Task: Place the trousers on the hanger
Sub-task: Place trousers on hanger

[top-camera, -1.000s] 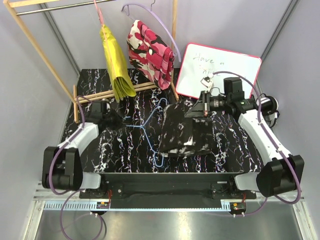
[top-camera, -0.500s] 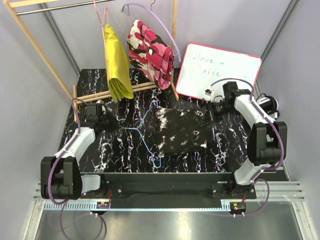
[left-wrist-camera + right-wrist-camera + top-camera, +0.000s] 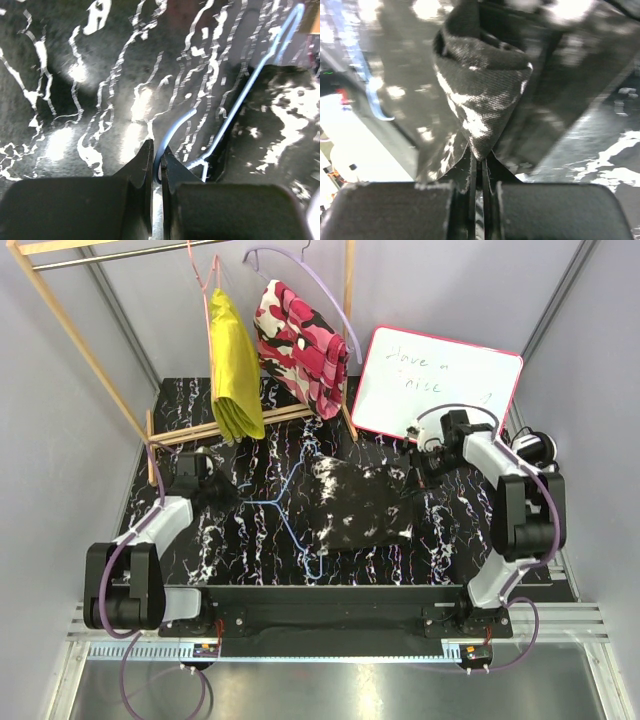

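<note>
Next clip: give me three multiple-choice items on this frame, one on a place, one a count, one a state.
1. Where do the black white-blotched fabric trousers lie? A on the black veined tabletop; B on a chair; C on the floor.
2. How many garments hang on the wooden rack? A one; B two; C four.
3. The left jaws are: A open; B shut on the thin light-blue wire hanger; C shut on the trousers.
Answers: A, they lie between the arms; B, one yellow garment, one pink camouflage garment; B, the wire runs between the closed jaws.
</note>
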Available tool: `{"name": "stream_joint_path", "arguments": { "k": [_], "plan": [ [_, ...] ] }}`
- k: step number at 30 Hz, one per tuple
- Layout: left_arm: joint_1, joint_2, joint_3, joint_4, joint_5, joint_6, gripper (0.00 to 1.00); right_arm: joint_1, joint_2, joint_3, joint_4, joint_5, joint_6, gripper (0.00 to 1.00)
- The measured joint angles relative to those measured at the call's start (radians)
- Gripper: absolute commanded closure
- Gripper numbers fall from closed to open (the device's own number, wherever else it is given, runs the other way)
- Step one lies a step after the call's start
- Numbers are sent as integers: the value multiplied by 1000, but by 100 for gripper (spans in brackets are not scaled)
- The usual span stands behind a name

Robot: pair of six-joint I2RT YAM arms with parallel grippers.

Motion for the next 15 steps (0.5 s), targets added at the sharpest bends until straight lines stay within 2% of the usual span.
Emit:
{"name": "stream_joint_path", "arguments": {
  "k": [9,15],
  "plan": [
    [1,26,-43,39,-1,0,100,104,-299,129,-44,-260,101,100],
    [-7,31,-42,36,-2,0,100,85,-304,165,-97,-230,66,100]
  ]
}}
